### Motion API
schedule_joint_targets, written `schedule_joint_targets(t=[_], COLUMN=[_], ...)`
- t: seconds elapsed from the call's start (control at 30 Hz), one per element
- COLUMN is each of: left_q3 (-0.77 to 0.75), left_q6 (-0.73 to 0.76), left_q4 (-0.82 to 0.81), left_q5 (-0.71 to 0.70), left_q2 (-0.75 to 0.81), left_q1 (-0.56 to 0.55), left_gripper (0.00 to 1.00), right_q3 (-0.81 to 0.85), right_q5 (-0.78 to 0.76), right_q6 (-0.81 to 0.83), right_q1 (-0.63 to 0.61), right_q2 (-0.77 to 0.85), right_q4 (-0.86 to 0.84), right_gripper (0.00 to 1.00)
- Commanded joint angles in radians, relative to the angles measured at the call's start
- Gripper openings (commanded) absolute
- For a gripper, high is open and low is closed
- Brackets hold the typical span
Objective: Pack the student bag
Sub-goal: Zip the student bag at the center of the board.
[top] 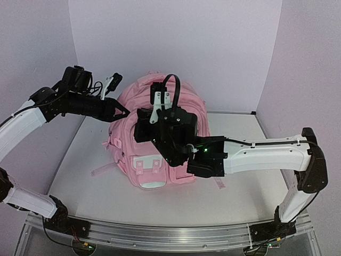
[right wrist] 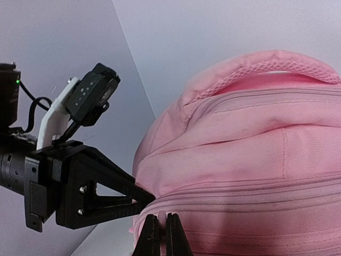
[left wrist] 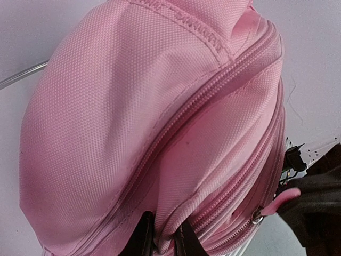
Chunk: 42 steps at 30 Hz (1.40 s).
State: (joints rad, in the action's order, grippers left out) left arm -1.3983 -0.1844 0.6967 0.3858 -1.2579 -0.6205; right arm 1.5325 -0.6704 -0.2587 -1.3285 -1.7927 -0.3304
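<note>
Student bag (top: 128, 143) sits mid-bench, nearer the far edge than the near one. Its top end points toward the far edge, and its front pockets face up and toward the near edge. The pocket with the white flap (top: 145, 160) is the part closest to the near edge. One loose strap (top: 100, 170) trails on the bench (top: 80, 181) off the bag's left side, toward the left edge. Left arm comes in from the left edge. Left gripper (left wrist: 164, 237) is at the bag's upper left shoulder, fingers drawn close with a ridge of pink fabric nipped between them. It sits just beside a zip track (left wrist: 213, 90) that runs diagonally over the crown. Right arm reaches across from the right edge, wrist hanging over the bag's front. Right gripper (right wrist: 161, 234) has its fingers pressed together on a small pink zip pull (right wrist: 161, 216), at the line of a lower zip on the bag's upper left side. The two grippers' tips are just beside each other: in the right wrist view, the left gripper's black triangular finger touches the fabric right next to the pull. In the left wrist view, the pull shows at lower right with the right gripper's dark fingers on it. Top handle (right wrist: 277, 66) arches over the crown, neither gripper on it. Zip track looks closed along the stretch in view.
</note>
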Motion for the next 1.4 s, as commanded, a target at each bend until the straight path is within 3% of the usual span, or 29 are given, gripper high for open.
schedule_joint_targets(t=[0.0,0.37,1.13,1.27,1.37], left_q3=[-0.028,-0.033,-0.042,-0.042,-0.04], left_q6=[-0.01,-0.015,-0.012,-0.013,-0.012], left_q4=[-0.06,-0.074,-0.06,-0.055,-0.052], left_q5=[0.06,0.123,0.129,0.125,0.118], left_q2=[-0.015,-0.019,-0.02,-0.02,-0.017], left_q1=[0.005,0.049,0.061,0.061,0.06], left_gripper=[0.13,0.13,0.13,0.13,0.13], right_q3=[0.065,0.064,-0.119,-0.105,-0.096], right_q5=[0.053,0.106,0.071,0.059,0.08], right_q6=[0.224,0.466,0.45,0.459,0.458], right_q1=[-0.036,-0.058,-0.1,-0.122,-0.132], right_q2=[-0.063,-0.172,-0.228,-0.183,-0.126], right_q4=[-0.127,-0.184,-0.237,-0.224,-0.22], right_gripper=[0.0,0.0,0.0,0.16,0.2])
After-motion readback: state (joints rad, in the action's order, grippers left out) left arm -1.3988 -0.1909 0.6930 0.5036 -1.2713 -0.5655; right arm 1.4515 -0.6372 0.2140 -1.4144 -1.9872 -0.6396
